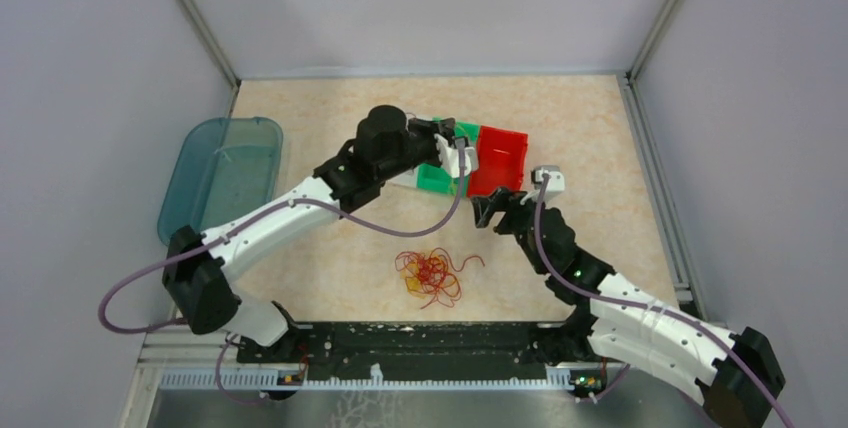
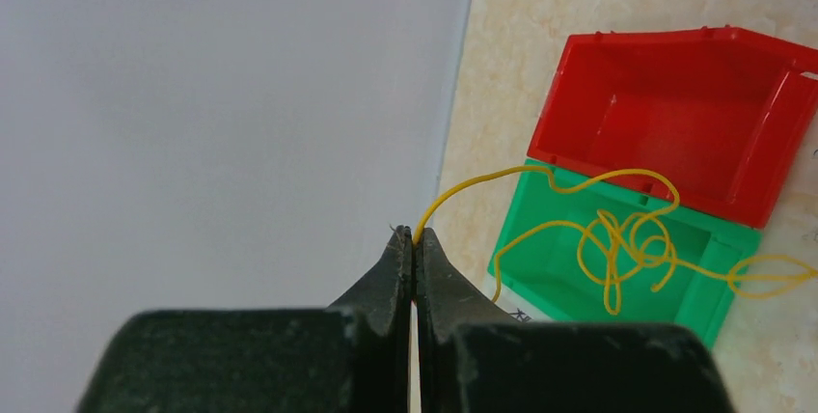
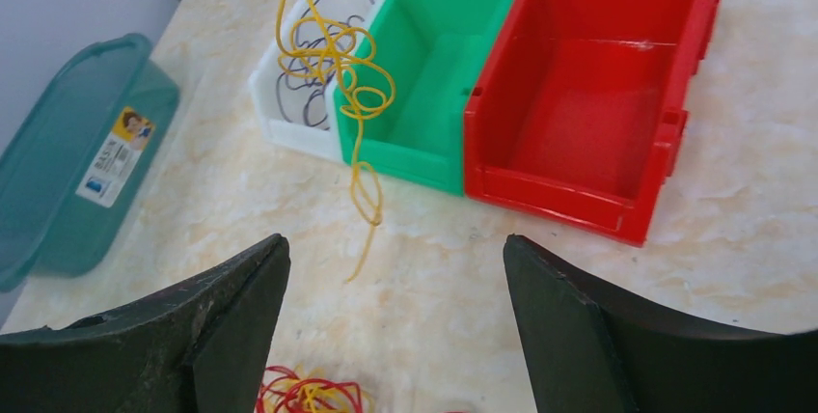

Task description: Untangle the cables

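Observation:
My left gripper (image 2: pixel 415 235) is shut on the end of a yellow cable (image 2: pixel 617 239) and holds it up over the green bin (image 2: pixel 550 268). The cable hangs in loops, seen in the right wrist view (image 3: pixel 338 56) dangling before the white bin (image 3: pixel 280 114) and green bin (image 3: pixel 434 46), its end just above the table. In the top view the left gripper (image 1: pixel 455 145) is over the bins. My right gripper (image 3: pixel 395 244) is open and empty, well above the table near the red bin (image 1: pixel 500 160). A red and yellow tangle (image 1: pixel 430 276) lies on the table.
The white bin holds a dark cable (image 3: pixel 304 95). The red bin (image 3: pixel 588 75) looks empty. A teal lidded container (image 1: pixel 222 173) lies at the left of the table. The tangle also shows at the bottom edge of the right wrist view (image 3: pixel 309 396).

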